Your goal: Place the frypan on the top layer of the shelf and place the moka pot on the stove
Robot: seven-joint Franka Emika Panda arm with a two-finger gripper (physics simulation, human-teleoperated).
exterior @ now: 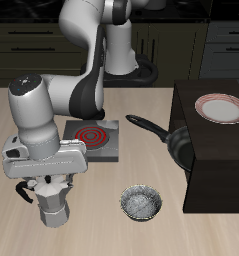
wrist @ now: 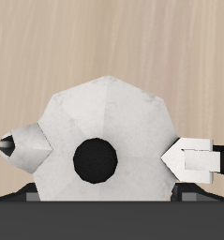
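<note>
The silver moka pot point(exterior: 53, 207) stands upright on the table near the front edge, in front of the stove point(exterior: 94, 138). My gripper point(exterior: 48, 187) is directly over the pot's top with its jaws open, one on either side of the lid. The wrist view looks straight down on the moka pot point(wrist: 102, 141), with its black lid knob, spout and side handle. The black frypan point(exterior: 178, 146) lies partly inside the dark shelf point(exterior: 216, 165), its handle pointing toward the stove.
A white plate with a pink rim point(exterior: 221, 107) lies on the shelf's flat top. A small silvery patterned bowl point(exterior: 141, 203) sits on the table between the moka pot and the shelf.
</note>
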